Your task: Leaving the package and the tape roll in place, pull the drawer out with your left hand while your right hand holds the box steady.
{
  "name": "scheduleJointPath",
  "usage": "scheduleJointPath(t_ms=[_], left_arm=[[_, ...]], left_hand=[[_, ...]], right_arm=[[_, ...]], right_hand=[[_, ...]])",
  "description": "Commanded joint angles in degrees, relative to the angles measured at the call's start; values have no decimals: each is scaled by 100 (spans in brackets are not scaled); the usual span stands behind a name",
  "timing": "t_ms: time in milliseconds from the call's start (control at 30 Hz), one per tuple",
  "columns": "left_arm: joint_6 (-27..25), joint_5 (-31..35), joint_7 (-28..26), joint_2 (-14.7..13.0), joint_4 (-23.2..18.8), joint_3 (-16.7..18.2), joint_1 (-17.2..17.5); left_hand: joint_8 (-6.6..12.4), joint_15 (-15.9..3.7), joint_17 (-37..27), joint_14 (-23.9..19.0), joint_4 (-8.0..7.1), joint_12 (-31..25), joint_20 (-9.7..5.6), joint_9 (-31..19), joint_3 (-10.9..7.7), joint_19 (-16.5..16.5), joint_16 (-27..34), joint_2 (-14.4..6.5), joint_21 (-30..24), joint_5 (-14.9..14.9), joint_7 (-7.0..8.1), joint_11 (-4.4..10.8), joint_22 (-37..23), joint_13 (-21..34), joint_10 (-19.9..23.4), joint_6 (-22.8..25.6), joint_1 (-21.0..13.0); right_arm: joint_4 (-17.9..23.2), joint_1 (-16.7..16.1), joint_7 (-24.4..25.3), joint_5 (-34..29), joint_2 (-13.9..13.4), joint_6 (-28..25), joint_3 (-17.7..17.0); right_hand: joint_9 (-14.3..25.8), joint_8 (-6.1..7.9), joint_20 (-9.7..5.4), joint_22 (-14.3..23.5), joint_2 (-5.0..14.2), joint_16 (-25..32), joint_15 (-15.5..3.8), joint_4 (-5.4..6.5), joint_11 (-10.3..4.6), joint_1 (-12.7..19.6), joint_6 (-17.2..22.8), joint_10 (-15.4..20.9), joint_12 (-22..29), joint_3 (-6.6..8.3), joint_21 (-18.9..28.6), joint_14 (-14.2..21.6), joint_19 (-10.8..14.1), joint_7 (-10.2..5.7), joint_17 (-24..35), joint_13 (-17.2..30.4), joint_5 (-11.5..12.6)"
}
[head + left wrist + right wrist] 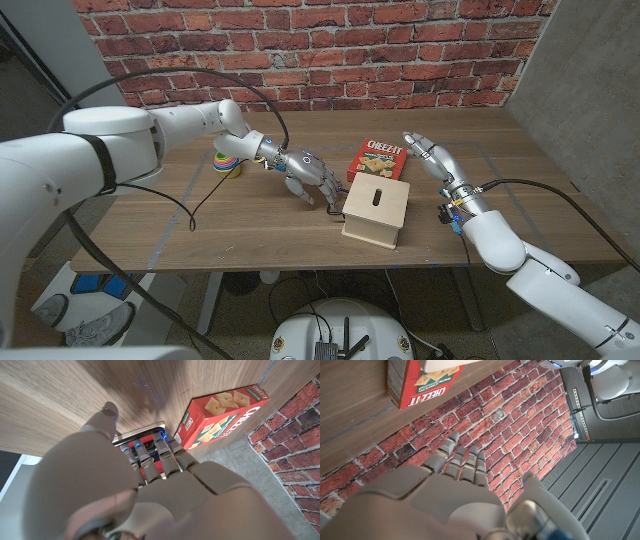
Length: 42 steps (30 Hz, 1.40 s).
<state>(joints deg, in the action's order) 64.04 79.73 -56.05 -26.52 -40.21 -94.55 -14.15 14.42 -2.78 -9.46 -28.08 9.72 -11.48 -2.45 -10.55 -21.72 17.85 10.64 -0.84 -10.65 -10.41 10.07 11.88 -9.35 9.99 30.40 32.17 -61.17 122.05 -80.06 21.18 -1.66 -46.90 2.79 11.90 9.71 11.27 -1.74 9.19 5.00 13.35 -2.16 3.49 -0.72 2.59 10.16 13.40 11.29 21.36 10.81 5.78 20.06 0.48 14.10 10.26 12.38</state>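
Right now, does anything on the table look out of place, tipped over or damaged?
Nothing stands out. The wooden box sits upright, the Cheez-It package lies flat behind it, and the tape roll rests near the left robot hand.

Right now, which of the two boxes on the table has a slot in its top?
The plain wooden box, nearest the table's front edge, has a dark slot in its lid. The red Cheez-It box behind it is printed cardboard with no slot.

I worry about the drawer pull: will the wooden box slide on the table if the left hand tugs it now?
Probably. The wooden box looks small and light, and it sits loose on the smooth table. The right hand hovers open beside the cracker package, not pressing on the box, so a tug by the left hand would likely drag it.
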Motion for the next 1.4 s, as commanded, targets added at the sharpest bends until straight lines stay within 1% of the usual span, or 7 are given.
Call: scheduleJointPath(t_ms=[33,300,567,867,1067,1133,1400], left_arm=[[-73,49,-390,311,446,-353,-102],[-134,38,-659,543,798,-614,-154],[-197,-9,-795,679,988,-821,-200],[-227,-108,-795,744,1077,-892,-205],[-260,-131,-795,787,1110,-906,-198],[-267,-123,-795,799,1120,-907,-199],[-276,-99,-795,840,1179,-894,-199]], left_hand=[[26,-1026,-28,-85,13,-30,-818,-18,27,63,20,1,-35,-37,-15,10,-17,19,95,63,-78],[45,-1028,-30,-179,9,-31,-833,-24,48,94,24,-24,-33,-35,-33,6,-18,20,211,205,-115],[54,-1027,-31,-232,4,-30,-831,-24,64,95,25,-33,-27,-33,-42,7,-18,20,275,287,-127],[62,-1028,-30,-278,0,-28,-831,-19,81,105,23,-43,-26,-31,-36,8,-19,21,337,379,-136],[56,-1029,-31,-302,-2,-23,-822,-18,87,115,22,-52,-27,-31,-42,11,-19,22,357,398,-143],[53,-1030,-31,-313,-3,-21,-820,-18,89,113,23,-58,-26,-31,-45,12,-20,22,365,404,-146],[47,-1033,-31,-344,-7,-18,-828,-18,93,123,21,-81,-26,-31,-45,13,-20,23,400,438,-157]], right_arm=[[439,-193,172,-1158,-259,-872,100],[625,-284,238,-1782,-378,-1321,237],[753,-304,183,-2204,-501,-1666,328],[1001,-351,-53,-2913,-797,-2284,509],[1114,-391,-142,-3248,-875,-2610,629],[1151,-386,-195,-3377,-915,-2709,686],[1286,-354,-498,-3914,-1115,-3073,939]], right_hand=[[24,2,-5,31,75,13,-36,-37,-65,58,37,17,-5,22,-10,69,-28,-26,0,9,-18],[24,-29,-25,31,83,0,-80,-88,-110,103,-5,-15,-29,38,-38,56,-107,-86,-11,9,-23],[24,-45,-87,30,98,-16,-103,-115,-143,117,-22,-36,-45,50,-62,30,-199,-123,-18,7,-33],[23,-71,-131,29,96,-29,-122,-129,-196,113,-77,-68,-61,53,-84,15,-309,-160,-25,5,-43],[22,-73,-165,29,100,-32,-154,-131,-224,106,-85,-46,-54,65,-104,35,-417,-179,-35,3,-48],[22,-72,-172,29,103,-36,-161,-140,-262,113,-85,-27,-48,75,-107,45,-460,-186,-45,3,-50],[22,-55,-190,29,104,-31,-188,-142,-299,98,-40,24,-37,88,-90,103,-513,-211,-65,1,-59]])
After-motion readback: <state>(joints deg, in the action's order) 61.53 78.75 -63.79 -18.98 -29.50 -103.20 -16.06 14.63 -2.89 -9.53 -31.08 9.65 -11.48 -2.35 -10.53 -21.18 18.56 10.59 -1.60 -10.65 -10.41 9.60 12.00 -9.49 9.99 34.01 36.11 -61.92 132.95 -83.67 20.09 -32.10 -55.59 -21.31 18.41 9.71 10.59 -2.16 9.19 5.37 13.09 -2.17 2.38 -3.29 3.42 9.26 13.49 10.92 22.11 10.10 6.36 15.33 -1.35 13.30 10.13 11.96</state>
